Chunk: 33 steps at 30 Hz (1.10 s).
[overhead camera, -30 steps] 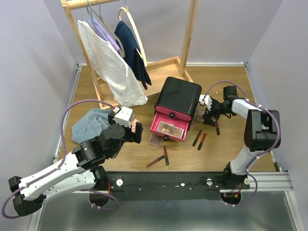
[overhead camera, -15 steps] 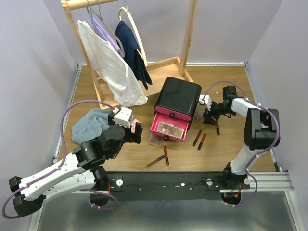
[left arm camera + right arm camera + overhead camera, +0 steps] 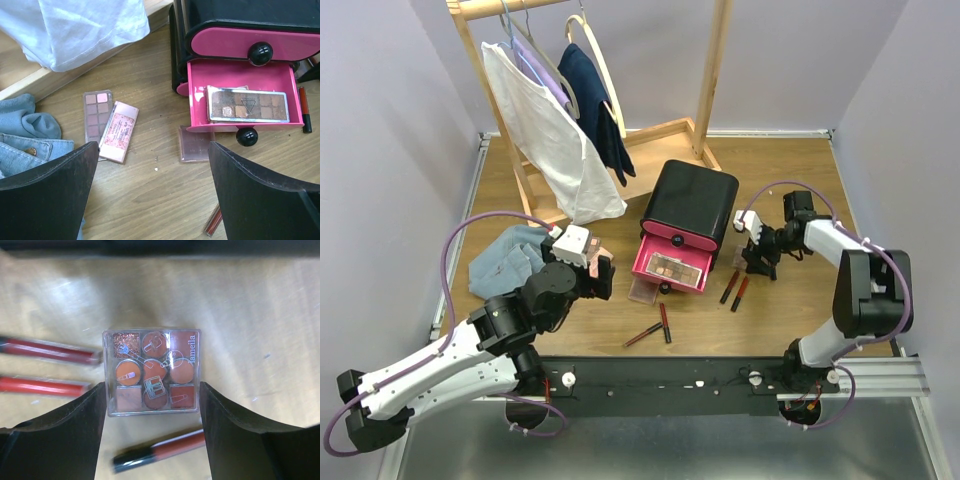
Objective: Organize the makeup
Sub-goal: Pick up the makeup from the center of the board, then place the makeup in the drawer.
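In the right wrist view my right gripper [image 3: 152, 392] is shut on a small square clear case [image 3: 151, 371] of orange-brown pans, a finger on each side. Three red lip tubes [image 3: 50, 351] lie on the wood around it. In the top view this gripper [image 3: 757, 256] is right of the black box [image 3: 692, 200], with two lip tubes [image 3: 734, 289] near it. My left gripper [image 3: 596, 272] is open and empty above bare wood [image 3: 155, 200]. Two flat palettes [image 3: 107, 125] lie ahead on its left. The open pink drawer [image 3: 197, 95] holds a long palette [image 3: 247, 105]. A clear pink case [image 3: 196, 145] lies under its front.
A light blue denim cloth [image 3: 510, 257] lies at the left. A wooden clothes rack [image 3: 715, 70] with a white shirt [image 3: 545, 130] and a dark garment stands at the back. Two more lip tubes [image 3: 658, 327] lie near the front edge.
My right gripper has moved toward the near side of the table, still by the box's right side. The left arm has shifted only slightly.
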Tool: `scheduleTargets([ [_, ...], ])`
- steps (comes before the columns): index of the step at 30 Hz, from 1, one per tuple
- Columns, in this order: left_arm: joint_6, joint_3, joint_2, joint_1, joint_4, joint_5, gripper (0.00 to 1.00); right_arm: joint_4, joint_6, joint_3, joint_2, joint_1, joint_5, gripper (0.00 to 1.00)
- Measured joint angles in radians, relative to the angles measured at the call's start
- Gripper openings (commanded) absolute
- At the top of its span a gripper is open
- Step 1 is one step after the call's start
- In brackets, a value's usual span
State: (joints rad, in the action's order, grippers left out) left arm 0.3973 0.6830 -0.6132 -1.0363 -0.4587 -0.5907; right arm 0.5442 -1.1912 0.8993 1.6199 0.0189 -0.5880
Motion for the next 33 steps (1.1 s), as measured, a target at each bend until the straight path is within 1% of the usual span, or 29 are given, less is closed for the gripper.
scheduleTargets([
  [3,0.001,-0.005,0.000,0.000,0.000,0.000,0.99,0.031,0.033,-0.037,-0.072,0.000,0.000,0.34],
  [10,0.002,-0.009,0.000,0.000,0.005,0.000,0.99,0.079,0.115,-0.047,-0.244,0.000,-0.017,0.32],
  [13,0.001,-0.012,0.000,0.000,0.008,0.000,0.99,0.114,0.157,-0.050,-0.353,0.000,-0.038,0.31],
  [19,0.001,-0.013,0.000,0.000,0.017,0.000,0.99,0.206,0.208,-0.050,-0.514,0.000,-0.087,0.31],
  [25,0.000,-0.018,0.000,0.000,0.039,0.000,0.99,0.309,0.230,-0.049,-0.604,0.000,-0.138,0.30],
  [33,0.000,-0.031,-0.001,0.000,0.053,0.001,0.99,0.404,0.227,-0.001,-0.636,-0.006,-0.193,0.30],
])
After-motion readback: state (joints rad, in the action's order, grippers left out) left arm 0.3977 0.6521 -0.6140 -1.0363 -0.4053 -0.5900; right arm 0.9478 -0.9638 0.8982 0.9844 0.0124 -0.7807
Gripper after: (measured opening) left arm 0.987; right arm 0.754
